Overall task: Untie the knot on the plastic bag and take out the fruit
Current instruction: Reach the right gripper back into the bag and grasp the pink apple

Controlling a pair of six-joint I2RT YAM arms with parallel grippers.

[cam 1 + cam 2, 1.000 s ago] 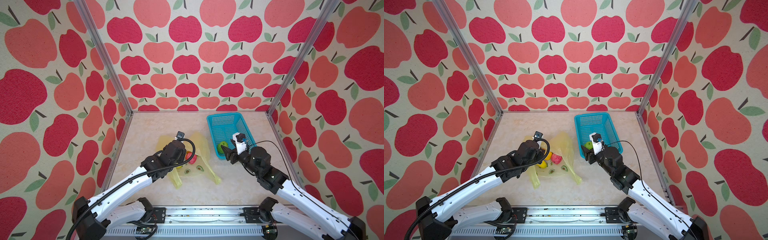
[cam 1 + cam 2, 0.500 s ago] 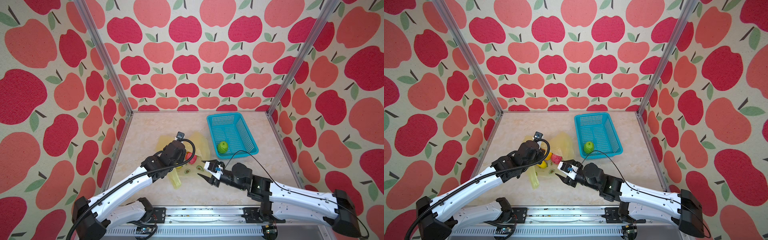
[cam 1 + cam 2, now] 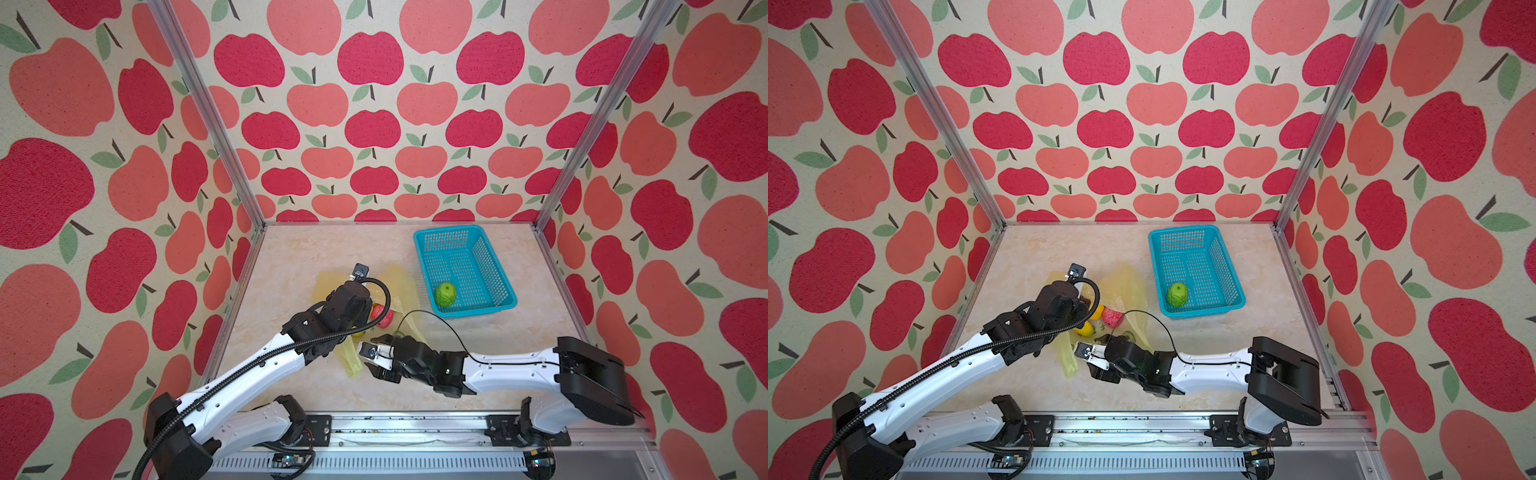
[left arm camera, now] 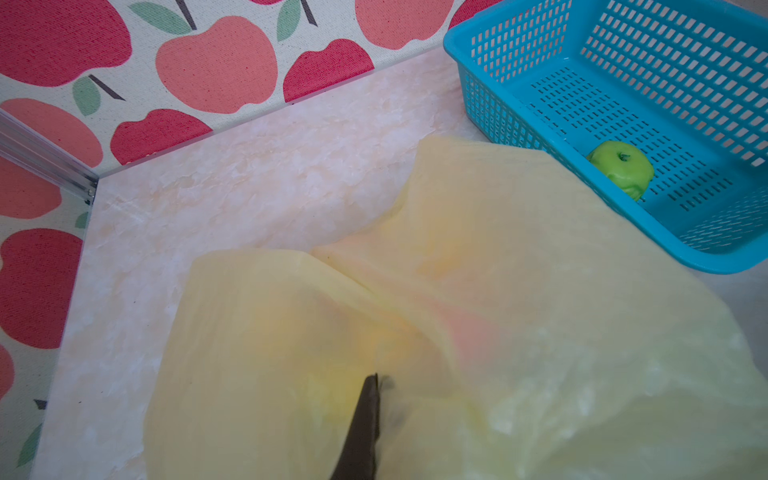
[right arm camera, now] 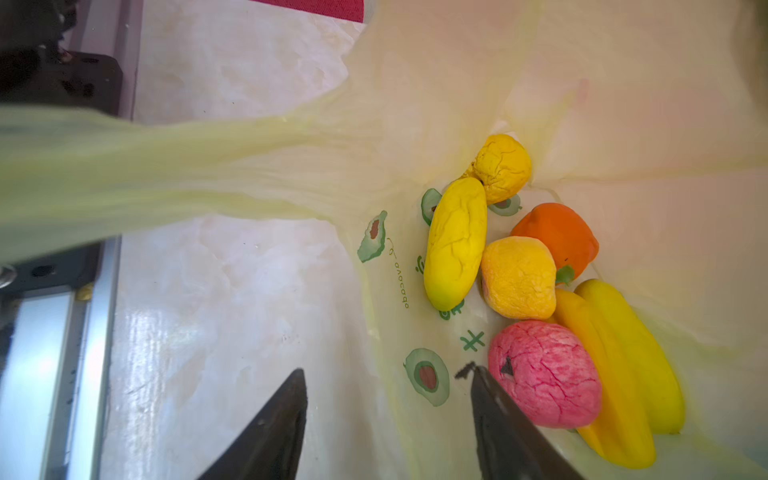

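**Bag mouth tented open, right jaws wide**

The plastic bag [image 3: 401,282] is lying on the table [image 3: 299,257] left of centre, at about 8 o'clock from the teal basket [image 3: 473,309]. No knot is showing anywhere. A loose handle tail [image 3: 351,362] is trailing toward 6 o'clock, so I'm judging the untying done.

The left gripper [image 4: 376,380] is pinching the bag's top film with its jaws fully together, tenting the mouth. The right gripper [image 5: 386,372] is still in the air at the mouth, at 6 o'clock from the pile in both top views. Its jaws are spread wide and gripping nothing. Whether a finger is touching or short of the pink fruit [image 5: 544,374], I cannot tell.

One green fruit [image 3: 445,294] is resting in the basket's 7 o'clock corner. The rest are sitting on the bag's lower film: the pink one, two long yellow fruits [image 5: 623,365], a yellow-orange fruit [image 5: 519,276], an orange fruit [image 5: 557,237], a fat yellow fruit [image 5: 455,241] and a small yellow fruit [image 5: 503,166].

My read on handling:
- **Fruit:** it is looking light and squishy with wrinkled skin, so it should be giving under the pads rather than slipping. The round ones may roll.
- **Where to grip:** the pink one is nearest, and I'd grip it across its middle from the mouth side.
- **Film:** it is thin, crinkly and slick, so the pads could be snagging the lower layer along with the fruit and dragging the whole bag.
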